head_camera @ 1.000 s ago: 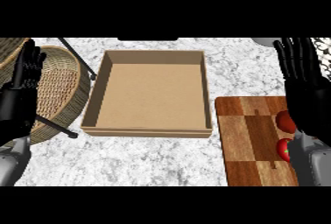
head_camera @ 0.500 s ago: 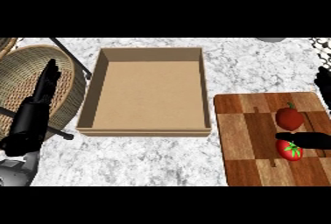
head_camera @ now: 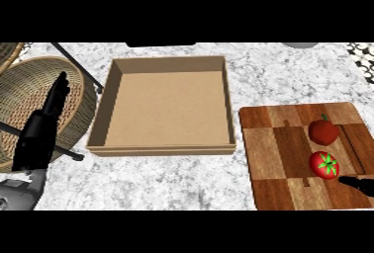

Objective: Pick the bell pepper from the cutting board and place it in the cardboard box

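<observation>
A red bell pepper (head_camera: 323, 131) with a dark stem lies on the wooden cutting board (head_camera: 281, 148) at the right. Just below it sits a red tomato (head_camera: 324, 164) with a green calyx. The open cardboard box (head_camera: 168, 106) stands at the middle, left of the board, with nothing in it. Only a black tip of my right hand (head_camera: 358, 183) shows at the lower right edge, just below the tomato and apart from the pepper. My left hand (head_camera: 42, 131) hangs edge-on over the basket at the left, fingers straight, holding nothing.
A wicker basket (head_camera: 18, 94) fills the left side, with thin black rods (head_camera: 76, 69) crossing between it and the box. The counter (head_camera: 182, 178) is white marble. Dark and grey items (head_camera: 164, 44) sit along the far edge.
My right hand has drawn back toward the lower right edge, leaving the pepper and tomato fully uncovered. The left hand stays over the basket, slightly lower.
</observation>
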{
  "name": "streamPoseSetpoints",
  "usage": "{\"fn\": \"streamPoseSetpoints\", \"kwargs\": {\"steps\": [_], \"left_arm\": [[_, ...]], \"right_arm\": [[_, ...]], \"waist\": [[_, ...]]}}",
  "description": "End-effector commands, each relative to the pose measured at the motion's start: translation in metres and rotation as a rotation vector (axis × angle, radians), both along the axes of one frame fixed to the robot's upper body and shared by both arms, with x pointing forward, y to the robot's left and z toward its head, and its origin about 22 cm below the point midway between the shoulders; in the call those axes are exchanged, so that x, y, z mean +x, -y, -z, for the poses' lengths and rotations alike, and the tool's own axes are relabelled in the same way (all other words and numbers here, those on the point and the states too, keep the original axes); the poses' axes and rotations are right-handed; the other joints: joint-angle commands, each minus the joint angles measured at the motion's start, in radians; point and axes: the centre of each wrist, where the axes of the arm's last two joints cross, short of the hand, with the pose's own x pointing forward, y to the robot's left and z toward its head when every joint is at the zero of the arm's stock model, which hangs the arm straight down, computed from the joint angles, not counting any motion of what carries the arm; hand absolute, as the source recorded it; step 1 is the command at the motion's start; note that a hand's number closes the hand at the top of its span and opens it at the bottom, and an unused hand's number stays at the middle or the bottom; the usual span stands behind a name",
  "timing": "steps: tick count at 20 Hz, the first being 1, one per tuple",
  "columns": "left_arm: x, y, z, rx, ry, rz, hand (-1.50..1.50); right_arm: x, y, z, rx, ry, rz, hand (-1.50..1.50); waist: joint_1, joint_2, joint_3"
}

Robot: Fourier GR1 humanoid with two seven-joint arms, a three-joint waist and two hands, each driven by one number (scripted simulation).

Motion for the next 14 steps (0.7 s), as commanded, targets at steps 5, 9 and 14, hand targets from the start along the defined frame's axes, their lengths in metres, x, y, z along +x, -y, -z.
{"fn": "streamPoseSetpoints", "kwargs": {"steps": [5,9,14], "left_arm": [[-0.011,-0.049,0.042,0.083,-0.223,-0.191,0.00],[-0.007,-0.043,0.039,0.078,-0.216,-0.172,0.00],[0.001,-0.039,0.036,0.059,-0.227,-0.155,0.00]], "right_arm": [[-0.016,0.052,-0.030,-0.388,-0.217,-0.050,-1.50],[-0.002,0.055,-0.048,-0.464,-0.358,-0.103,-1.50],[0.013,0.057,-0.063,-0.587,-0.556,-0.145,-1.50]], "waist": [[0.045,0.026,-0.036],[0.069,0.021,-0.037],[0.087,0.026,-0.038]]}}
